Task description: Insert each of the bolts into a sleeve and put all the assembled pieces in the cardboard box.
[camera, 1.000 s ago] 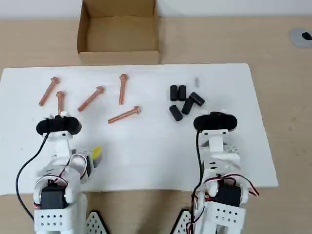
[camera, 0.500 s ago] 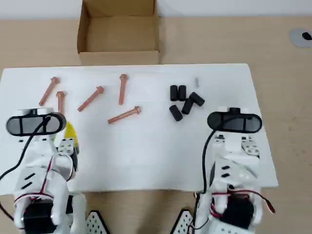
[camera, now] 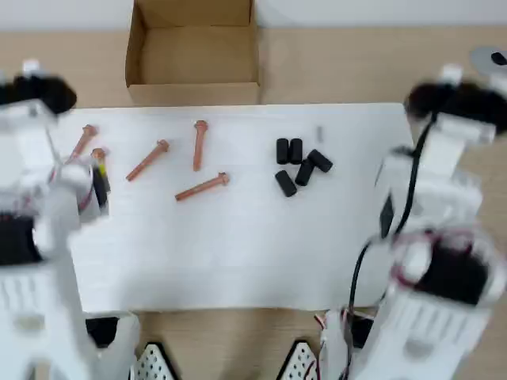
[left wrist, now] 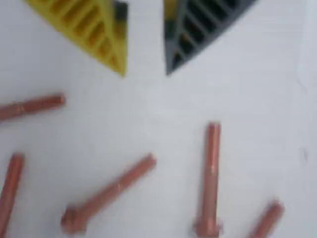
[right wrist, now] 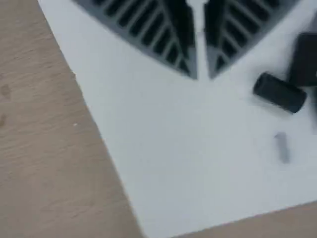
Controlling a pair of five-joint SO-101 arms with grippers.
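Observation:
Several copper bolts lie on the left half of the white mat (camera: 238, 253), among them one bolt (camera: 147, 160) and another bolt (camera: 203, 187). Several black sleeves (camera: 295, 165) cluster right of centre. The open cardboard box (camera: 192, 51) stands behind the mat. My left gripper (left wrist: 144, 69) hangs open above the mat, empty, with bolts (left wrist: 106, 193) spread just beyond its yellow and dark fingers. My right gripper (right wrist: 201, 74) is shut on nothing, near the mat's right edge, with a sleeve (right wrist: 280, 92) a short way off.
Bare wooden table (right wrist: 44, 163) surrounds the mat. A small grey mark (right wrist: 282, 147) shows on the mat near the sleeves. A grey disc (camera: 489, 59) lies at the table's far right. Both arm bodies loom large at the left and right of the high view.
Both arms have risen from low at the mat's front and swung outward, the left toward the bolts, the right toward the mat's right edge. Bolts and sleeves have not moved.

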